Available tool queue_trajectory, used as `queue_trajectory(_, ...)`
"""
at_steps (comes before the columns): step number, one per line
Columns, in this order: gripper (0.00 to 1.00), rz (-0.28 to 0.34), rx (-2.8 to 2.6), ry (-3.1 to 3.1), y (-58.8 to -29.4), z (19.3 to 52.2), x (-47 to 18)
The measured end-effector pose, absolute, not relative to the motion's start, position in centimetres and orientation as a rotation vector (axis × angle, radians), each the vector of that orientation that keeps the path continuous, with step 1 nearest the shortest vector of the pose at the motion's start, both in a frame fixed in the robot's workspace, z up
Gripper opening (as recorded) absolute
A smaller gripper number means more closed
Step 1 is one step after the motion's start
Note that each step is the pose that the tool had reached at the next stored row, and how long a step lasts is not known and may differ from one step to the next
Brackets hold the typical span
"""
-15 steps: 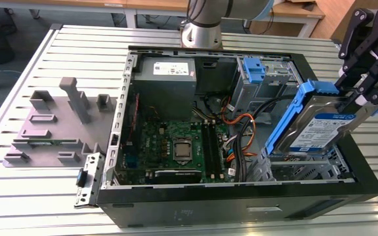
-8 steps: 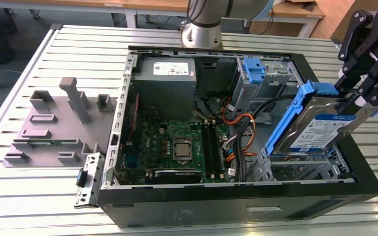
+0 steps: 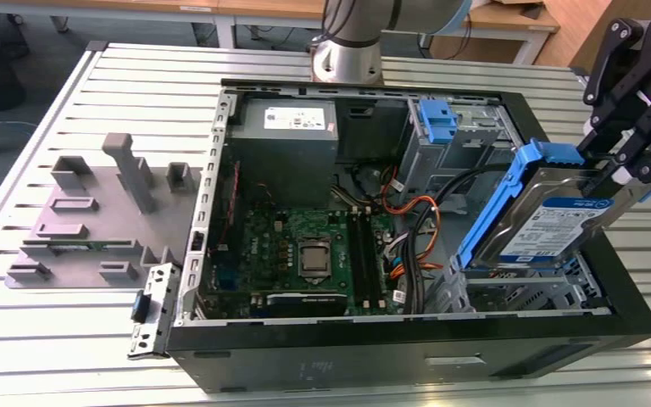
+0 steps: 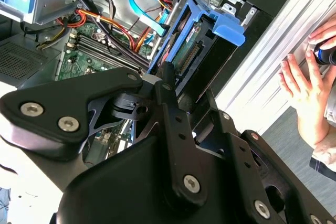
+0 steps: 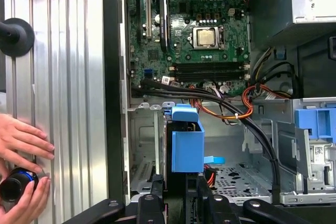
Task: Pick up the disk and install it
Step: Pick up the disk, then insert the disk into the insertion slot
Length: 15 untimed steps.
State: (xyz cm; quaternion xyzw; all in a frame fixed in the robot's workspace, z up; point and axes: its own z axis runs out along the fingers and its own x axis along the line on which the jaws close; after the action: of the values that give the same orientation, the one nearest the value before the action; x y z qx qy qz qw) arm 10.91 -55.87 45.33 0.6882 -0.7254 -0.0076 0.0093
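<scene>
**Hidden or cut off.** The gripper (image 3: 617, 174) is cropped by the exterior view's right edge. The lower end of the disk (image 3: 546, 216) is in view, just above the drive cage (image 3: 529, 284). In the first wrist view the disk (image 5: 187, 145) shows edge-on, so its label is out of sight. In the second wrist view the gripper (image 4: 163, 80) covers much of the disk (image 4: 194, 51). A person's hand (image 5: 21, 142) resting on the slatted table (image 3: 54, 339) is cut by the frame; the dark round object beneath it is not identifiable.

**Item.** The disk is a flat silver-grey drive with a white-and-blue label. A blue rail runs along its side and a blue tab sits at its raised end.

**Location.** It is at the exterior view's right, above the drive cage, inside the open computer case (image 3: 416, 360).

**Orientation.** The disk is steeply tilted. Its long axis runs from lower left to upper right in the exterior view, tab end uppermost, label face toward the camera.

**Grip.** The fingers are closed on the disk's upper edge, bearing it clear of the motherboard (image 3: 303, 246).

**Also present.** A spare blue bracket (image 3: 439, 119), a power-supply box (image 3: 286, 123) and a grey fixture (image 3: 99, 212).
</scene>
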Motion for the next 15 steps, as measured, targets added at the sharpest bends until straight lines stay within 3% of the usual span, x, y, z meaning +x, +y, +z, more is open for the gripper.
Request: queue_trajectory(15,0.35,-0.024,2.149,-2.265,-55.94,45.07,10.92)
